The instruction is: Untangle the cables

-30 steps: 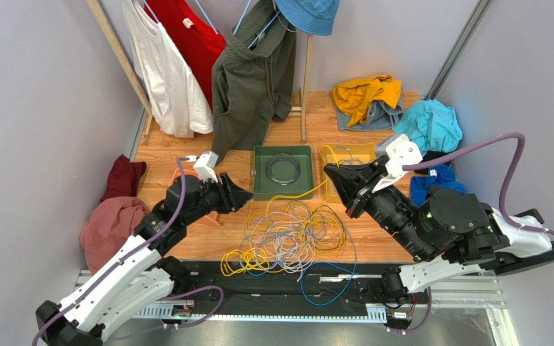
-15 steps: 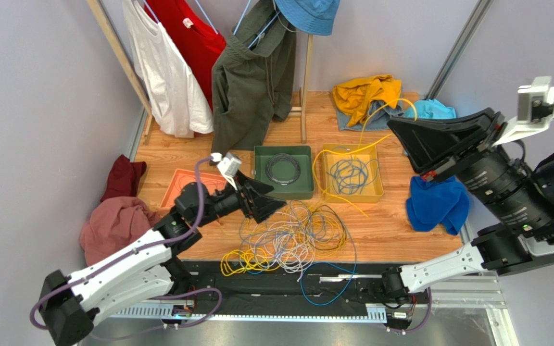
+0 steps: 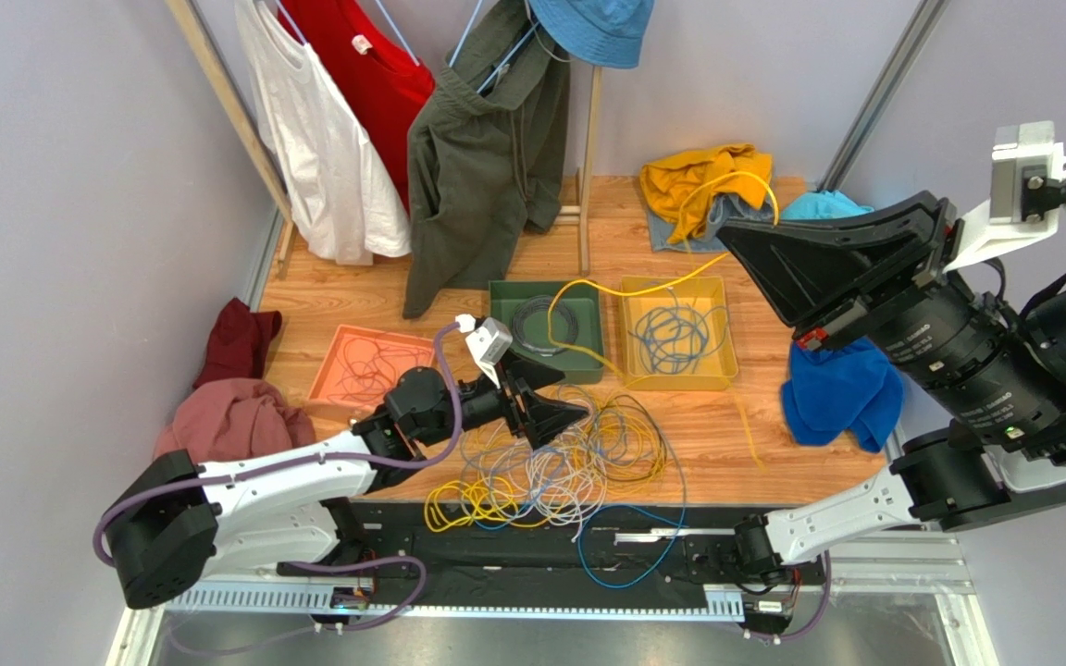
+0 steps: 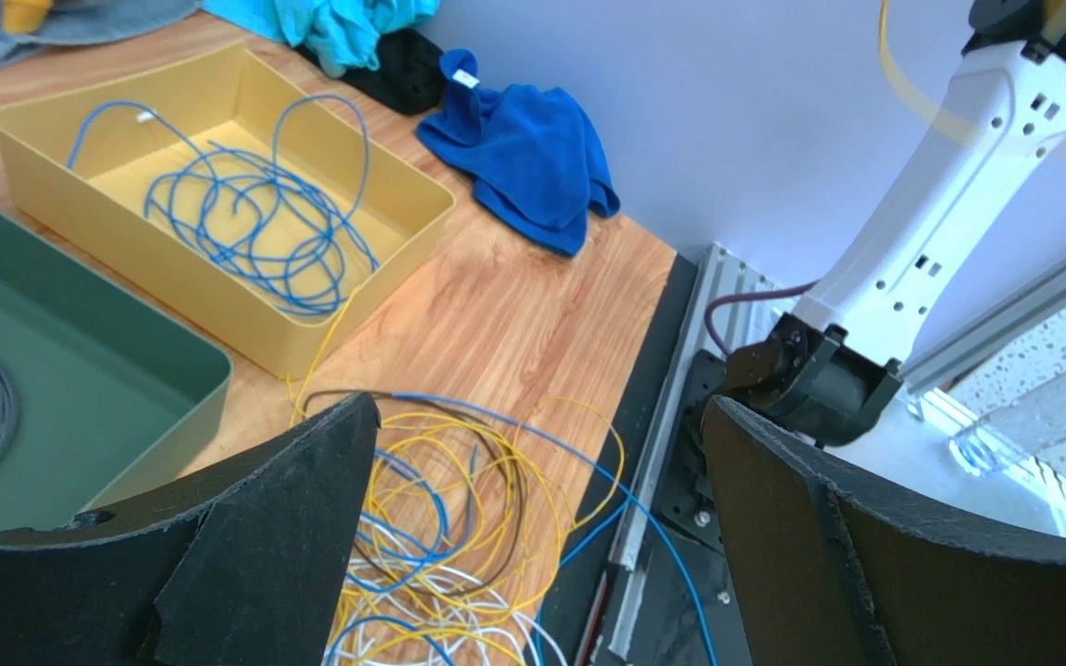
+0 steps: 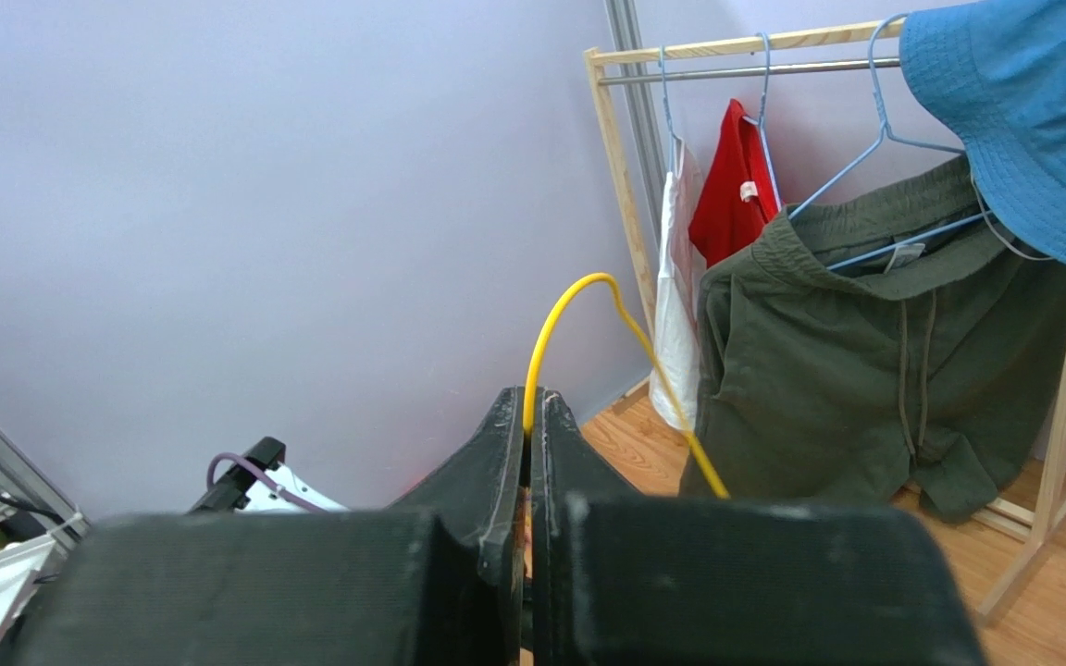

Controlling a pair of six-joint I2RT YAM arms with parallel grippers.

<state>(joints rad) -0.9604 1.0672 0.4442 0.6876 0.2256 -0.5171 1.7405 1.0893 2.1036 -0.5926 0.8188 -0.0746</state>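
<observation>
A tangled pile of thin yellow, blue and white-grey cables (image 3: 553,472) lies on the wooden floor near the front edge; it also shows in the left wrist view (image 4: 455,534). My right gripper (image 3: 736,244) is raised high at the right and shut on a yellow cable (image 3: 608,299), which arcs down over the trays; the pinch shows in the right wrist view (image 5: 528,410). My left gripper (image 3: 553,403) is open and empty, low over the pile's left side. A yellow tray (image 3: 717,372) holds blue cables (image 4: 254,222).
A green tray (image 3: 503,364) holds a dark coiled cable. An orange tray (image 3: 344,350) with orange wire lies at the left. Clothes hang on a rack (image 3: 587,181) at the back. Cloth heaps lie at left and right, including a blue cloth (image 3: 842,389).
My right gripper rose from above the yellow tray to high at the right, pulling the yellow cable up. My left gripper moved right over the pile.
</observation>
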